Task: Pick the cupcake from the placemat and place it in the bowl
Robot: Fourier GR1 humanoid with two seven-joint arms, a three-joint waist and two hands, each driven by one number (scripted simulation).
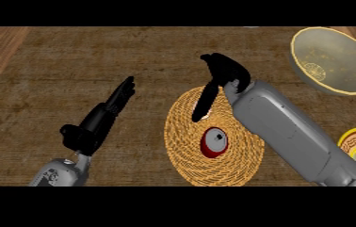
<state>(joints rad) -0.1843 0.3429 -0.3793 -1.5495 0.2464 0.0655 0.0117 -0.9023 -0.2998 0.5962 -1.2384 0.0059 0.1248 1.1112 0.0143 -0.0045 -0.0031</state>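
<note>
Soda can, red w/ pale top, sits on woven placemat (213,137), near its middle; cupcake, toward placemat's far edge and mostly hidden behind right hand, not yet lifted. Right hand (221,77) hangs over placemat's far edge, fingers pointing down and a bit apart, holding nothing; probably poised so for coming down on cupcake, which lies right by the fingers. Left hand (104,115) rests at left w/ fingers straight and together, well apart from everything, likely parked since not needed. Bowl (327,60) waits at far right on counter (83,70), tilted toward view, nothing visible inside. Count: 1 cupcake, 1 soda can, 1 placemat, 1 bowl, 2 hands; also 1 yellow object (348,143) cut by right edge, cannot tell what.
</note>
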